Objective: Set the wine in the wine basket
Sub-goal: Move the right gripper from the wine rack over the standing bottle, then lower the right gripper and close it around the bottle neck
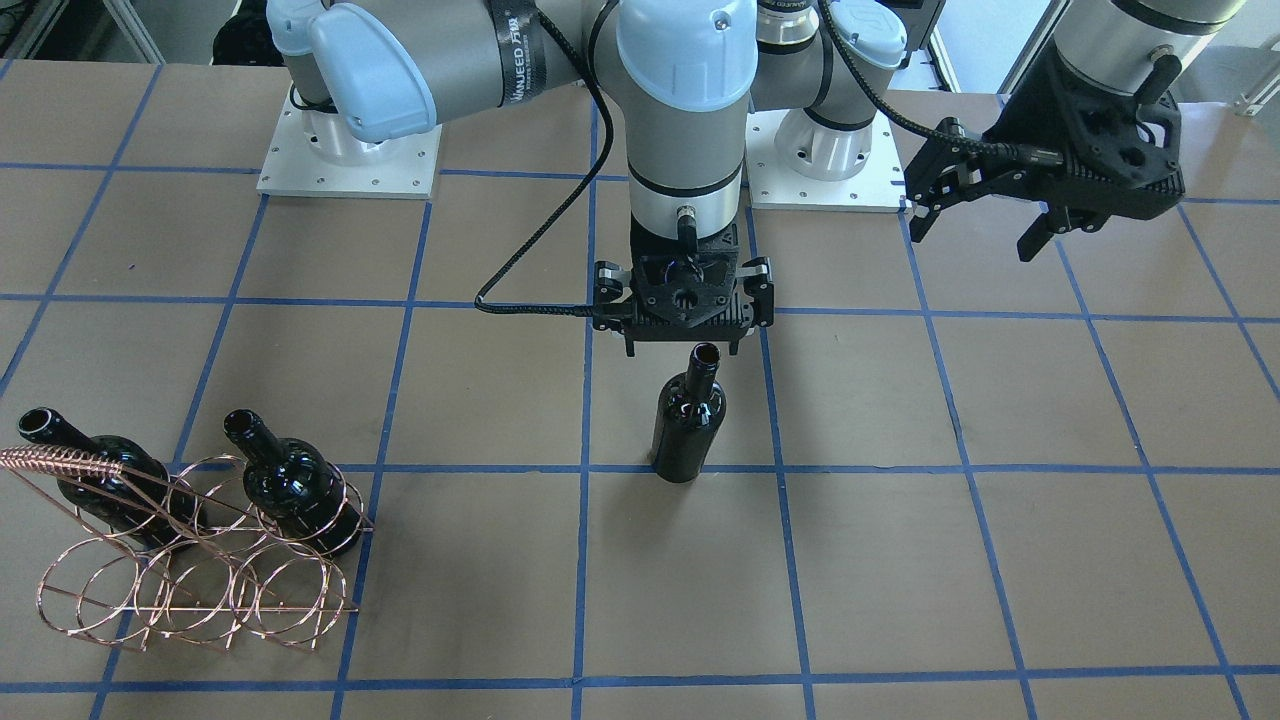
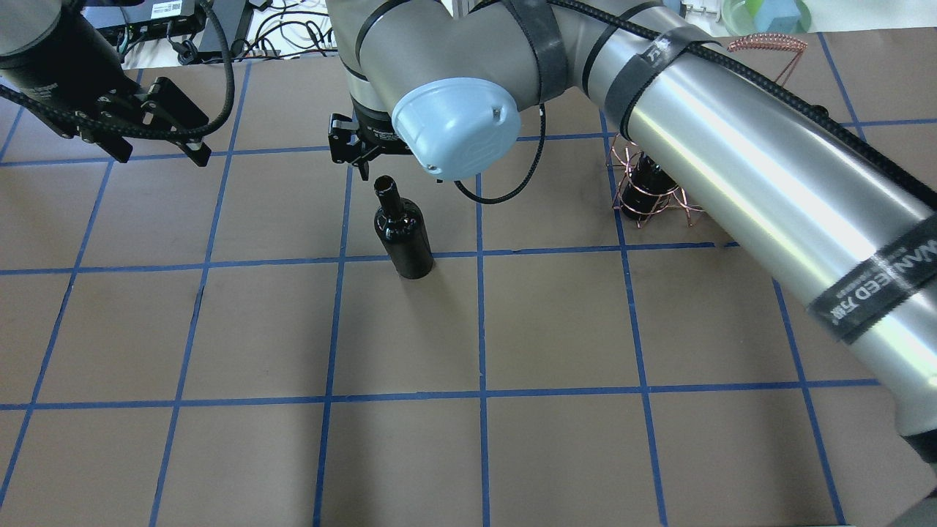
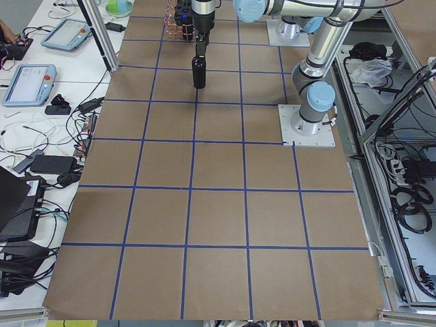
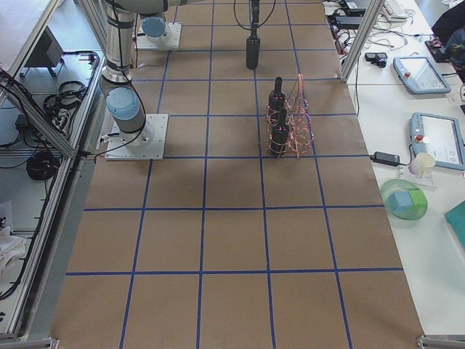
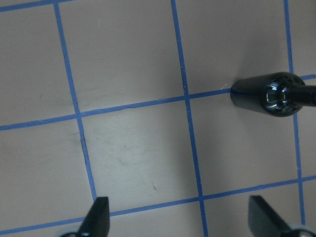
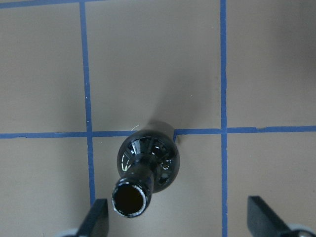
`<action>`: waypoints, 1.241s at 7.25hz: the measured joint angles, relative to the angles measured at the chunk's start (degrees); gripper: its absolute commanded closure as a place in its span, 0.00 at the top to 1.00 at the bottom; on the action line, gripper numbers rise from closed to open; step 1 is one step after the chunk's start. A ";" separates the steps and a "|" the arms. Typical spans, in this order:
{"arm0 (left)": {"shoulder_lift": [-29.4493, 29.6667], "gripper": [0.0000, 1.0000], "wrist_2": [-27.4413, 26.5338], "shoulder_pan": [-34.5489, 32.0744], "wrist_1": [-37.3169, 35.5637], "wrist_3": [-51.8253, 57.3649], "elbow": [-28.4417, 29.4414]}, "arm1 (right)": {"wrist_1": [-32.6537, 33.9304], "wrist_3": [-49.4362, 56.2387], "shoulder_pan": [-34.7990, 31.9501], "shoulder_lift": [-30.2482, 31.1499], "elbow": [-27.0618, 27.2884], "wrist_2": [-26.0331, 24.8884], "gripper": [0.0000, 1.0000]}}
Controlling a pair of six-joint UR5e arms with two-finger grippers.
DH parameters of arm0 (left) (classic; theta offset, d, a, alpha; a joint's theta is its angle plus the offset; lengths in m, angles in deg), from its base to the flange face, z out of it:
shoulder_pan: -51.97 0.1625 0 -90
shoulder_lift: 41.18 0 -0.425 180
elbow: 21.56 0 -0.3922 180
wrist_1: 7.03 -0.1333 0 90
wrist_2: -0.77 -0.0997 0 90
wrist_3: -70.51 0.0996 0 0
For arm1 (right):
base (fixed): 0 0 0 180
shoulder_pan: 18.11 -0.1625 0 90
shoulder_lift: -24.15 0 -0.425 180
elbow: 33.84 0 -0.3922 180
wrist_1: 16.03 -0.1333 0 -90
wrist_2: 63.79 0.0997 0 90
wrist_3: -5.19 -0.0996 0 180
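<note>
The wine bottle (image 1: 690,420) stands upright and alone on the brown table near its middle. It is glossy black with an open mouth. It also shows in the overhead view (image 2: 402,234). My right gripper (image 1: 684,345) is open and hangs just over the mouth. In the right wrist view (image 6: 177,210) the mouth lies between the fingertips, nearer one finger, untouched. The copper wire wine basket (image 1: 200,560) stands apart, toward my right. My left gripper (image 1: 980,230) is open and empty, raised off to the bottle's other side.
Two more black bottles (image 1: 100,470) (image 1: 295,485) lie in the basket's upper rings, necks pointing up and back. The arms' base plates (image 1: 345,150) (image 1: 820,150) are at the table's robot side. A side bench with a green bowl (image 4: 403,200) runs along the far edge.
</note>
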 measured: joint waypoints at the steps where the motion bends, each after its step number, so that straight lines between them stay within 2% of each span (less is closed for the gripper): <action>1: 0.36 1.00 0.18 -0.01 -0.38 0.27 -0.75 | 0.30 -0.46 -0.46 -0.32 -0.06 0.42 1.00; 3: 0.66 1.00 -0.22 0.11 -1.02 0.42 -2.21 | 1.35 -2.43 -1.67 -1.40 0.00 0.59 0.89; 6: 0.57 1.00 -4.03 0.55 -1.32 0.21 -2.77 | 2.93 -2.96 -2.26 -3.22 0.66 0.43 0.88; 8: 1.03 1.00 -3.88 0.60 -1.36 -0.10 -2.81 | 3.01 -2.84 -2.30 -3.54 1.66 -0.01 0.71; 9: 1.07 1.00 -3.69 0.60 -1.37 -0.12 -2.81 | 3.01 -2.81 -2.30 -3.56 1.99 -0.08 0.69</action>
